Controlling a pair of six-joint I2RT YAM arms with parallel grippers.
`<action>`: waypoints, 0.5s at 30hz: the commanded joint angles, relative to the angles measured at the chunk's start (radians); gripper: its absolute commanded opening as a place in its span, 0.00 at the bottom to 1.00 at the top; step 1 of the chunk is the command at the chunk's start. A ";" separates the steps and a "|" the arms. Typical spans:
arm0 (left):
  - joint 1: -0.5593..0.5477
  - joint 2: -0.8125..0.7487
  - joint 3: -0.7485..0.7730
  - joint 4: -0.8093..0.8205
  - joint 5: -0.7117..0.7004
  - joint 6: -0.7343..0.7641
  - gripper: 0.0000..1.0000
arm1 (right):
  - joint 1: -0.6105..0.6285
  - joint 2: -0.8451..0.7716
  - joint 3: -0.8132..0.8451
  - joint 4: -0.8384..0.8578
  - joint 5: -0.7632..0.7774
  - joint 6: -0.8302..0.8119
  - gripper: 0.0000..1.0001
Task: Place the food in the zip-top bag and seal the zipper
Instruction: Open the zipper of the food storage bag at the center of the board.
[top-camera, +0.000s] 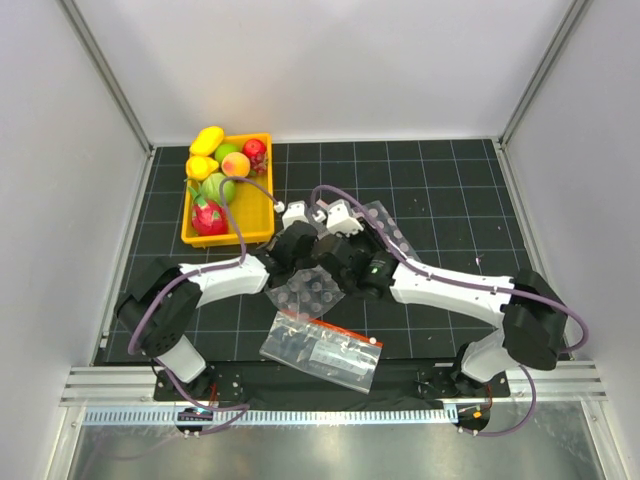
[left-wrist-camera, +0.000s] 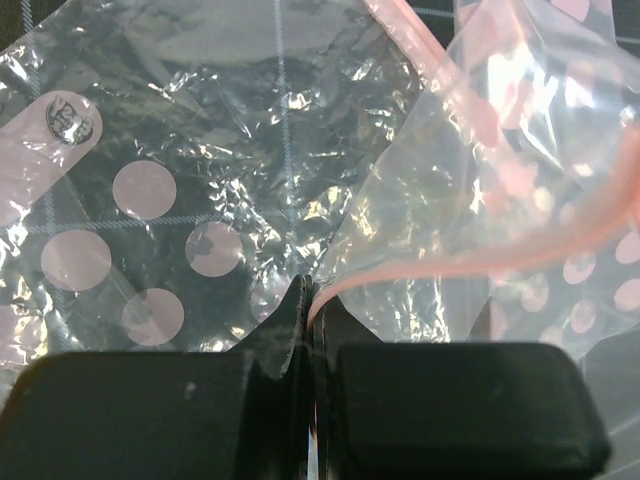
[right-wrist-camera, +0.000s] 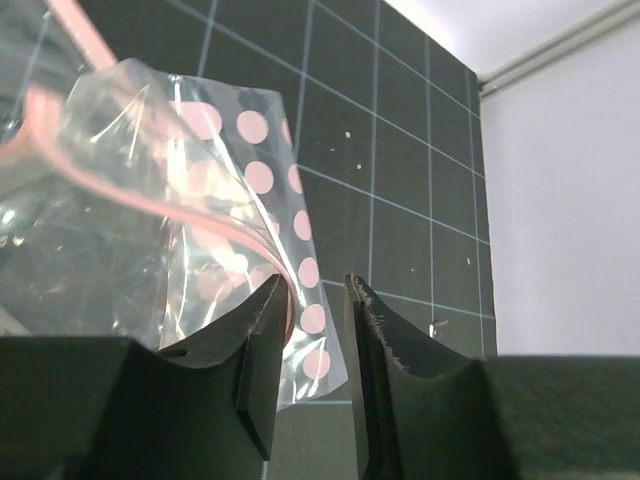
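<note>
My left gripper (left-wrist-camera: 312, 285) is shut on the zip-top bag (left-wrist-camera: 470, 180), pinching the pink zipper (left-wrist-camera: 480, 262) where it runs into the jaws. The bag hangs crumpled and lifted between both grippers. In the right wrist view my right gripper (right-wrist-camera: 312, 285) stands open with the bag's edge between its fingers. The zipper (right-wrist-camera: 215, 222) curves down against the tip of its left finger, and the rest of the bag (right-wrist-camera: 120, 230) is off to the left. The food (top-camera: 218, 185) lies in the yellow tray (top-camera: 262, 232) at the back left, apart from both grippers.
A clear sheet with pale round dots (top-camera: 312, 290) lies on the black grid mat under the grippers. A clear printed bag with a red band (top-camera: 322, 352) lies near the front edge. White walls close in the left, right and back.
</note>
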 joint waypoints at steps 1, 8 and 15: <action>0.001 -0.020 0.009 0.041 -0.030 0.016 0.00 | -0.023 -0.094 0.008 0.014 0.125 0.038 0.35; 0.001 -0.026 -0.001 0.065 0.006 0.014 0.00 | -0.036 -0.204 -0.064 0.092 0.101 0.033 0.26; 0.001 -0.063 -0.036 0.122 0.028 0.021 0.00 | -0.061 -0.169 -0.044 0.055 -0.019 0.066 0.26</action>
